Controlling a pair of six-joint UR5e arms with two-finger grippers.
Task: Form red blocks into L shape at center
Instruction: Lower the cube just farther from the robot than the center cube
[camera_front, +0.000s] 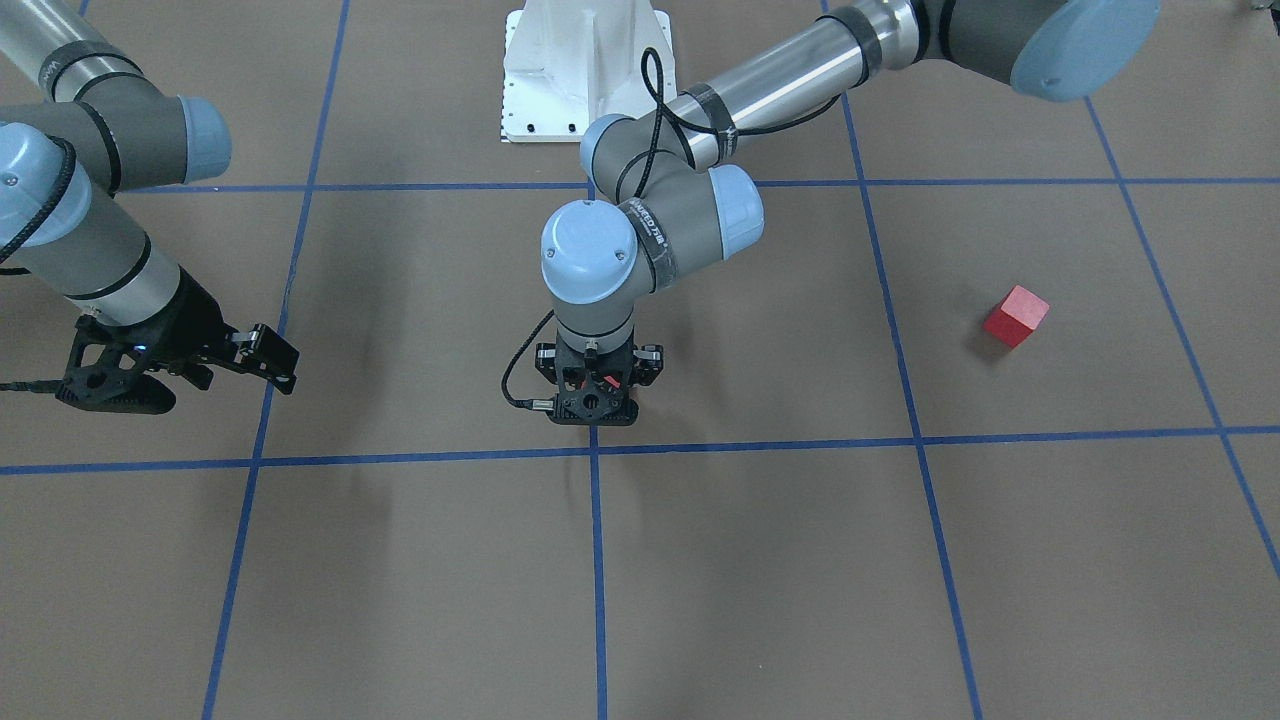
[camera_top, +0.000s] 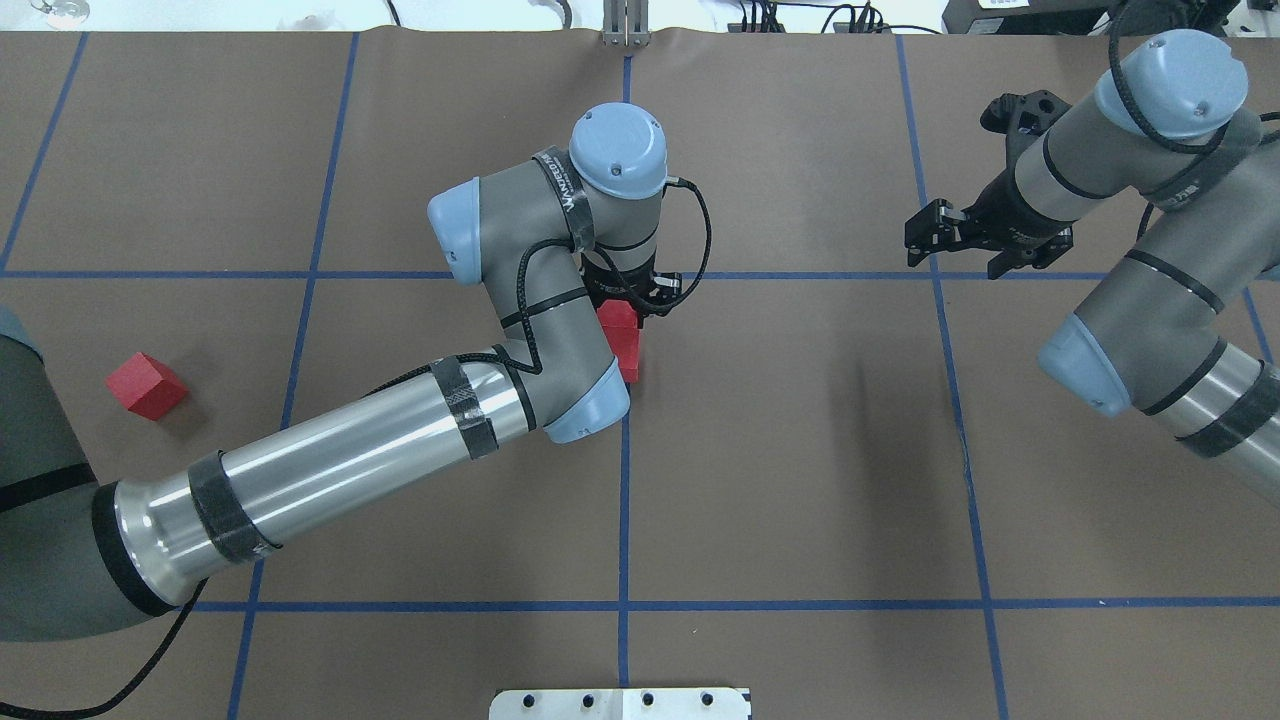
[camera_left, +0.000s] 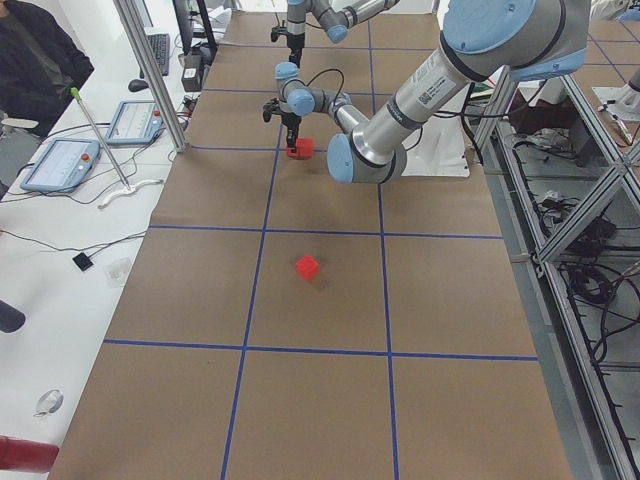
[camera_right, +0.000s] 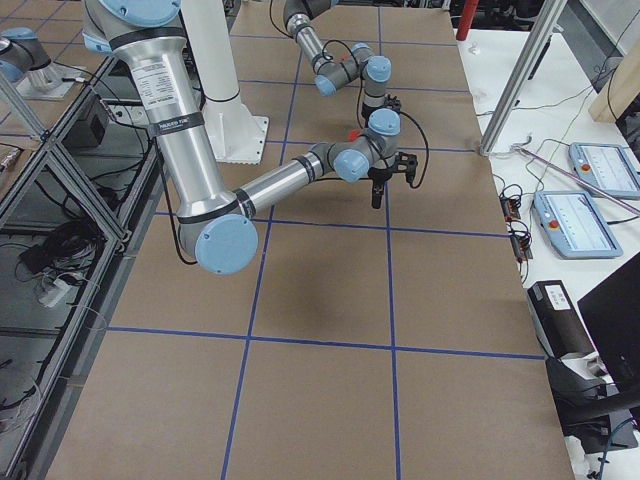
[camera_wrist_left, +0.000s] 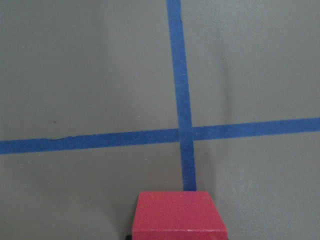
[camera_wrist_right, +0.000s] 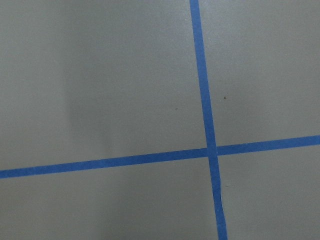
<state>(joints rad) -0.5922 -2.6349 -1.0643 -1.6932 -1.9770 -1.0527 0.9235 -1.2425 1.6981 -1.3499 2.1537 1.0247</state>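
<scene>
The front view looks steeply down across the table (camera_front: 400, 600), base (camera_front: 585, 70) at top centre; the overhead looks from behind, base at bottom centre. Both share the lone block (camera_front: 1016, 315). Side views look along the table from farther off. Wrist views hang close over tape crossings (camera_wrist_left: 185, 132)

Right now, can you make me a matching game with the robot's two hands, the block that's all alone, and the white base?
Things:
1. left hand
2. right hand
3. lone block
4. white base

Places or states:
A. open, holding nothing
B. alone inside a grid square
C. where the middle blue line ends, on the robot's side
D. gripping a red block by the middle blue line

Pairs: 1-D, 2-A, 3-B, 4-C
</scene>
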